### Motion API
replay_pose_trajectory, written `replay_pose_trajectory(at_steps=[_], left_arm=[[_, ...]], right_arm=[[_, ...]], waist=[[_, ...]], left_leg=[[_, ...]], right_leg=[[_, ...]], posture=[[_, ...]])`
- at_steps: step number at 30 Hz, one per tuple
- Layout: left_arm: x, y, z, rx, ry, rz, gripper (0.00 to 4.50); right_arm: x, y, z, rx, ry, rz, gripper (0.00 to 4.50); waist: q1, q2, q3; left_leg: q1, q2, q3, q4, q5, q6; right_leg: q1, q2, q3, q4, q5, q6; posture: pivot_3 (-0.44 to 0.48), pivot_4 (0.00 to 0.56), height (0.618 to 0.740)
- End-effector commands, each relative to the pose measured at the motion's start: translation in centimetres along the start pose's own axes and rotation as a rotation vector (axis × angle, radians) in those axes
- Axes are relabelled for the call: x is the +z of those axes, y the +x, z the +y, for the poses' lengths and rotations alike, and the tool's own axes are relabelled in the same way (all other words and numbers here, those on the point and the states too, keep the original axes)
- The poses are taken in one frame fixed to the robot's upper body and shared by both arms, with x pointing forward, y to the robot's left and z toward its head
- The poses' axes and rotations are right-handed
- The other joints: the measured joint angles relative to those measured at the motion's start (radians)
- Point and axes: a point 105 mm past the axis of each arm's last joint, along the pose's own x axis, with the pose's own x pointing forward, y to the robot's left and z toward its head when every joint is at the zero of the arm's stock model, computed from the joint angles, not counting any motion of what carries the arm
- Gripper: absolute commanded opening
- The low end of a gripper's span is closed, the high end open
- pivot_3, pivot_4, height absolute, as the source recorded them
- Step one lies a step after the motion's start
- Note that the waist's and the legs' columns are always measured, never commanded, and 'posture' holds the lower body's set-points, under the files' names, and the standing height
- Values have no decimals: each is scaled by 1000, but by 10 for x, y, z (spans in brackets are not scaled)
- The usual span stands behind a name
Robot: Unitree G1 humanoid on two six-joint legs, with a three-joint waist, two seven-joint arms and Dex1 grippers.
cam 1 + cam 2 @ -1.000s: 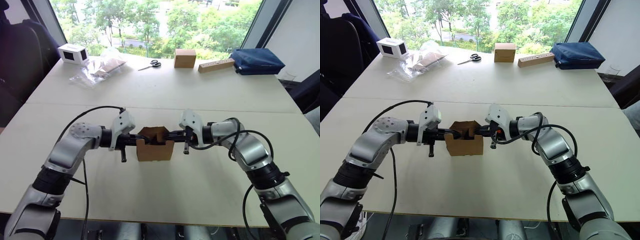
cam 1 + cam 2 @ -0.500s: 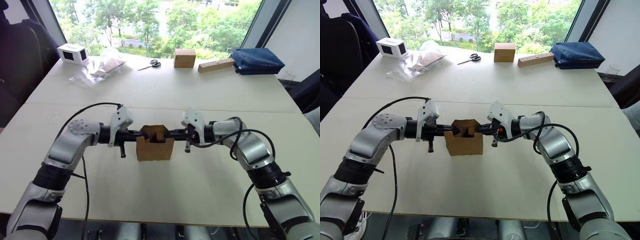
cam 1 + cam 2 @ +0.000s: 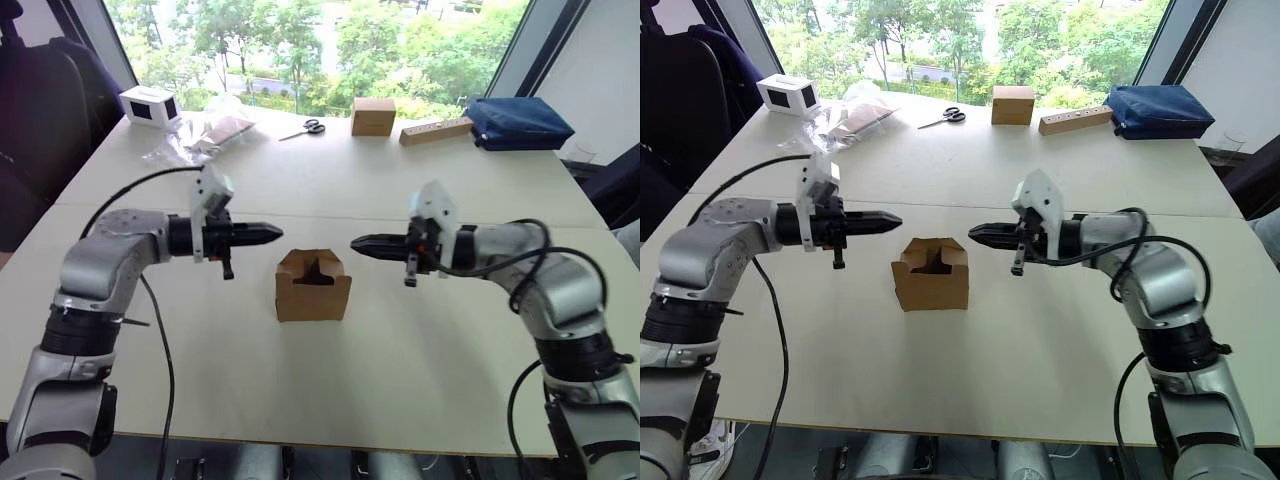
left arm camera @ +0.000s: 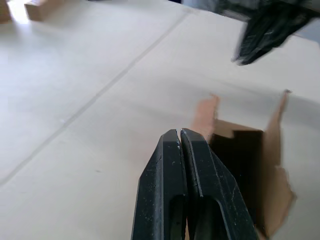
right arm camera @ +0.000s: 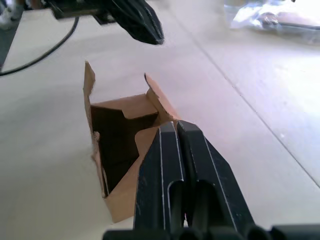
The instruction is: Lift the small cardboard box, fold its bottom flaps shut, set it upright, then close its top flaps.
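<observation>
The small cardboard box (image 3: 312, 296) stands upright on the white table (image 3: 420, 350), with nothing touching it. Its top flaps (image 3: 311, 267) are partly folded inward and a dark gap shows between them. My left gripper (image 3: 279, 232) hovers up and to the left of the box with its fingers shut and empty. My right gripper (image 3: 355, 243) hovers up and to the right, also shut and empty. Both tips point at each other over the box. The left wrist view shows the box (image 4: 250, 165) beyond the shut fingers (image 4: 172, 150). The right wrist view shows the box (image 5: 120, 135) too.
Along the far edge lie a white box with a black window (image 3: 147, 105), a clear plastic bag (image 3: 205, 135), scissors (image 3: 303, 128), a squarer brown box (image 3: 372, 115), a wooden block (image 3: 436, 131) and a blue bag (image 3: 515, 122). A dark chair (image 3: 40, 110) stands at the far left.
Both grippers have pulled back from the box's sides and risen, the left one leftward and the right one rightward. The box stays put on the table.
</observation>
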Motion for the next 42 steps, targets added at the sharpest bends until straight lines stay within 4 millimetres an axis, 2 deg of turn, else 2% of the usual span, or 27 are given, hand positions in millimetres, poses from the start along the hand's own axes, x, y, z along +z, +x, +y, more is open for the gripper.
replay_pose_trajectory(at_steps=[1,2,5,10,14,23,26,30,42], left_arm=[[6,-1,14,36,25,-24,51],[2,-1,17,36,21,-9,51],[-28,17,17,3,18,70,51],[-48,34,13,-66,-9,98,51],[-57,47,11,-97,-14,107,51],[-61,57,6,-155,15,126,51],[-52,60,3,-179,-11,82,51],[-47,62,-1,-199,-24,54,51],[-49,61,-2,-179,-24,55,51]], right_arm=[[18,2,27,79,-13,-52,0],[20,3,34,97,-15,-60,0],[8,20,64,181,-62,-3,0],[-16,42,52,70,-210,94,0],[-17,52,48,68,-278,106,0],[-22,57,42,69,-305,142,0],[-24,60,41,59,-281,137,0],[-27,63,36,47,-262,146,0],[-36,76,28,37,-201,141,0]], waist=[[-2,0,0],[-2,0,0],[-1,0,0],[-1,-1,0],[-1,-1,0],[-1,-1,0],[-1,-1,0],[-1,-1,0],[-3,-1,0]], left_leg=[[0,0,0,0,0,0],[0,0,0,0,0,0],[0,-1,0,0,0,0],[-1,-2,1,1,0,0],[-2,-3,1,1,0,0],[-2,-2,1,1,0,0],[-2,-2,0,1,0,0],[-2,-2,0,1,0,0],[-2,-2,0,1,0,0]], right_leg=[[0,0,0,0,0,0],[0,0,0,0,0,0],[0,1,0,0,0,0],[0,0,0,0,0,0],[-1,1,0,0,0,0],[-1,0,-1,0,0,0],[-1,0,-1,0,0,0],[-1,0,-1,0,0,0],[-1,0,-1,0,0,0]], posture=[[0,150,740],[0,150,740],[0,150,740],[0,150,740],[0,150,740],[0,150,740],[0,150,740],[0,150,740],[0,150,740]])
